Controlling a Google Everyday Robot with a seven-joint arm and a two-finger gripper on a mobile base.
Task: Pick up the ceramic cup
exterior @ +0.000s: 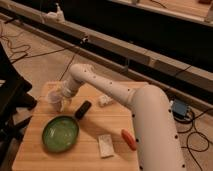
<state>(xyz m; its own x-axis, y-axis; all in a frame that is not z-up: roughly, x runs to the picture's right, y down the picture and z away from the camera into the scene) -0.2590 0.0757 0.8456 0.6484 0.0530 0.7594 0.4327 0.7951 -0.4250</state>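
Note:
The small white ceramic cup (53, 95) stands near the far left corner of the wooden table (117, 122). My gripper (61, 98) is at the end of the white arm (107, 89), which reaches across the table from the right. The gripper is right at the cup's right side and partly overlaps it. I cannot tell if it touches the cup. The green frying pan (60, 133) sits in front of the cup, nearer the table's front left.
The pan's black handle lies just right of the gripper. A white packet (104, 100), a white flat piece (105, 145) and a red-orange item (128, 139) also lie on the table. A dark chair (9, 102) stands at the left. Cables run over the floor.

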